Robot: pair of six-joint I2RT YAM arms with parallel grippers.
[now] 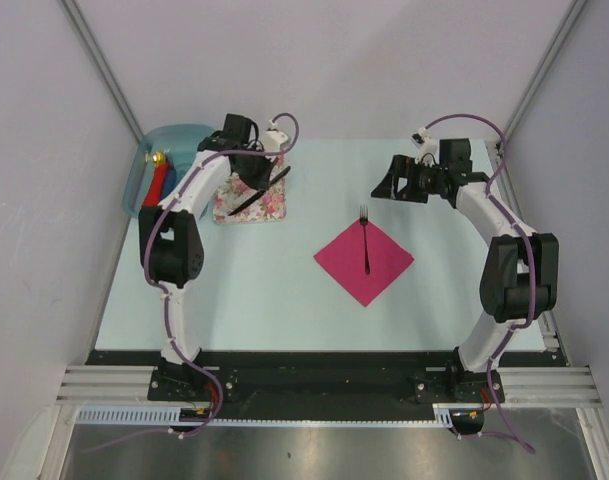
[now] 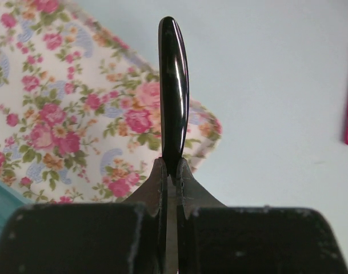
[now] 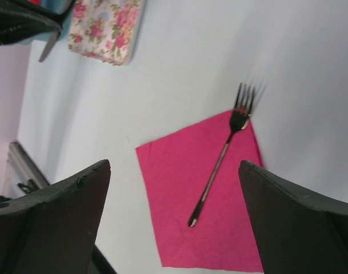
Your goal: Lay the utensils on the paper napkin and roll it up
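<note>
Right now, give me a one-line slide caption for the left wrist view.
Left end effector shut on the dark knife, held over the floral cloth.

The left arm (image 1: pixel 179 215) and the right arm (image 1: pixel 504 240) are white tubes with fat black joints. A thin purple cable (image 1: pixel 147 255) runs along each one. Each arm stands on a black base (image 1: pixel 179 380) at the near edge of the counter (image 1: pixel 234 310). The left pincer (image 2: pixel 172 168) and right pincer (image 3: pixel 174 165) are black, with flat, dull fingers (image 3: pixel 54 222).

Magenta napkin (image 1: pixel 342 258); dark fork (image 1: pixel 365 243); rose-print cloth (image 1: pixel 269 208).
</note>
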